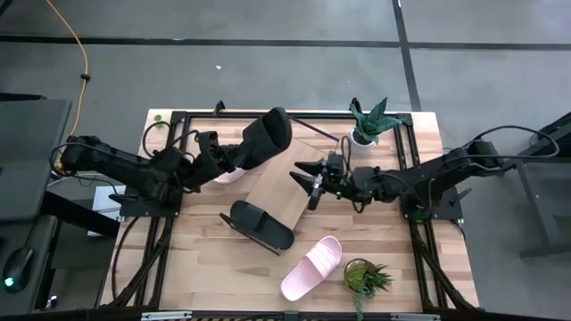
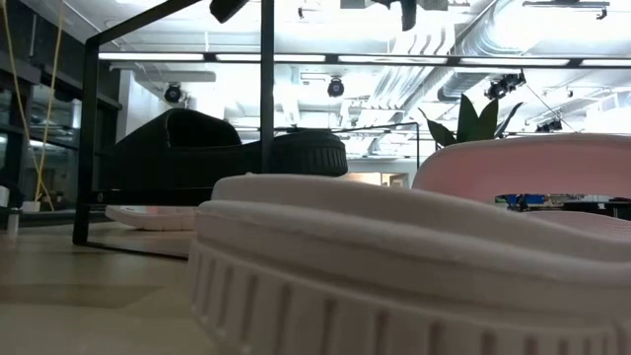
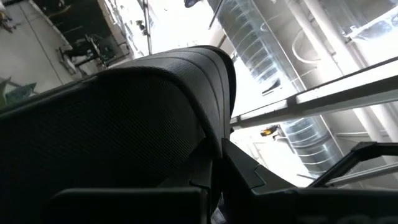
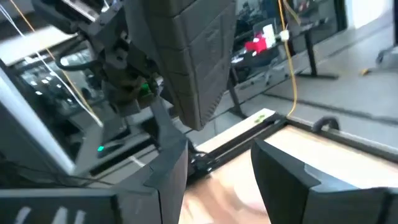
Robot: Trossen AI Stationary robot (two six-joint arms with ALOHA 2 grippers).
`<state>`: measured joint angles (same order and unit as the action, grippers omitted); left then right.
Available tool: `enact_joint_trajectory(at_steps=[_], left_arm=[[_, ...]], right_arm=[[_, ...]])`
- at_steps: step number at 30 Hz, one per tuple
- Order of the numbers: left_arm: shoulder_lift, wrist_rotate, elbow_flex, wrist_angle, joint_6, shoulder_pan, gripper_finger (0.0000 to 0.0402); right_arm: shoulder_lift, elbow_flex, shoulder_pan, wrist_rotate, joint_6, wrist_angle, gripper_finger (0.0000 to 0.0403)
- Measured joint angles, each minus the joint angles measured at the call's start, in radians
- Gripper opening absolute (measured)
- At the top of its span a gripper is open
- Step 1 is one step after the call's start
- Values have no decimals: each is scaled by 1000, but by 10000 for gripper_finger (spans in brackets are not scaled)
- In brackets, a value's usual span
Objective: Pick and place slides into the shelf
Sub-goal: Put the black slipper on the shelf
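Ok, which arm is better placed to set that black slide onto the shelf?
The left. Its gripper is shut on the black slide, held up beside the shelf. The right gripper is open and empty over the shelf board, so it would first have to fetch a slide.

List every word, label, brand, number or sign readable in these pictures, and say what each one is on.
None can be read.
The black slide held by the left gripper shows only a textured sole, no brand.
The pink slide, the black slide on the table and the shelf show no marking.
Red object in the room: too blurred to read.
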<state>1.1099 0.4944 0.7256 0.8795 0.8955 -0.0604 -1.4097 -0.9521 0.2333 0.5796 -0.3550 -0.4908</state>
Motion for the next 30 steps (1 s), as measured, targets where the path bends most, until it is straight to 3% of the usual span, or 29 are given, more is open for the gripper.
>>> enact_joint_trajectory(at_steps=[12,30], left_arm=[[84,-6,143,-126,-84,11,7],[122,-5,174,-119,-100,10,7]], right_arm=[[-111,-178,-5,-33,156,55,170],[-114,-180,-62,-55,83,40,170]])
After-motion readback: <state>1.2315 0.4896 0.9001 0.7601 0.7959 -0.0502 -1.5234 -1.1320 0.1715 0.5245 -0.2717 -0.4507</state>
